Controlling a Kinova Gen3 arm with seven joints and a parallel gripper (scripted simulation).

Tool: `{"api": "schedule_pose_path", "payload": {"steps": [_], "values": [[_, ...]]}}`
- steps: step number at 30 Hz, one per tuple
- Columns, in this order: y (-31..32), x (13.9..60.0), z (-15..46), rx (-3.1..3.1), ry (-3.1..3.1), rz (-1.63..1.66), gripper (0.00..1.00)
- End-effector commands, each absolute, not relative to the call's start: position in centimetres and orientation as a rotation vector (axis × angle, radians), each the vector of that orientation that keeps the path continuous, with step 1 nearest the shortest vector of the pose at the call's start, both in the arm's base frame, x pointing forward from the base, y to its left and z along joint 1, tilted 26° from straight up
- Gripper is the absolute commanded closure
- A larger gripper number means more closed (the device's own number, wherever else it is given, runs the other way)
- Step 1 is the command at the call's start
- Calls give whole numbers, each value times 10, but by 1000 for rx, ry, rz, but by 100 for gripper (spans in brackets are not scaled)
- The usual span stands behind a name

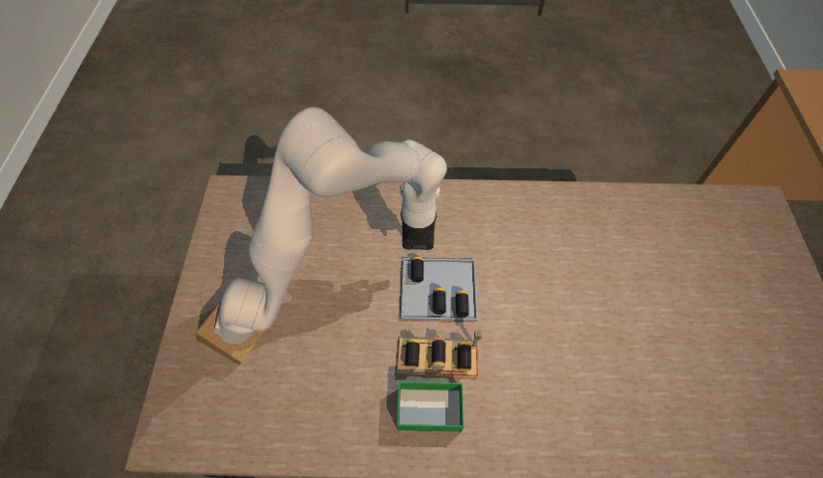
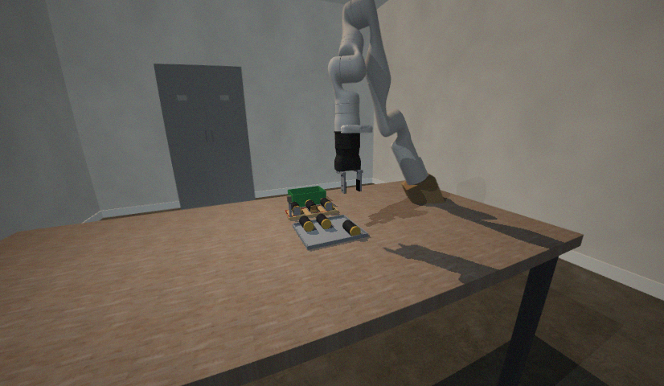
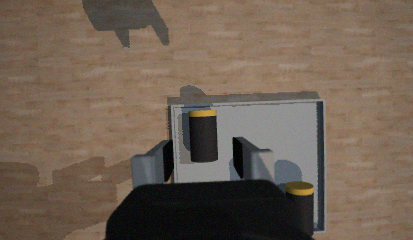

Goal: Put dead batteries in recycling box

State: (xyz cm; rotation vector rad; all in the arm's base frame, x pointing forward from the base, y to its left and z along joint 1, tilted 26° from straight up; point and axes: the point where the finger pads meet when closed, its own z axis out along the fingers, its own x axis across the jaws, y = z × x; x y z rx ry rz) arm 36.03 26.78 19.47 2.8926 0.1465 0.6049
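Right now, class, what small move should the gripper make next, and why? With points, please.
Probably a straight descent, fingers kept apart, toward the lone battery [image 1: 416, 270] [image 2: 351, 227] [image 3: 203, 139] near the tray's [image 1: 402, 297] [image 2: 308, 248] [image 3: 323, 150] corner. The open gripper [image 2: 351, 190] [image 3: 203, 152] hangs above tray height with nothing between its fingers, and the wrist view shows that battery lying roughly in line with the gap.
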Motion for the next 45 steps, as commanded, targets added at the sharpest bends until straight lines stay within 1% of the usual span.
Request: {"api": "schedule_pose_path", "payload": {"steps": [1,8,25,45], "values": [[268,360,195,2894,147,606,10],[267,364,188,2894,147,606,10],[255,394,120,2894,147,606,10],[255,395,117,2894,147,606,10]]}}
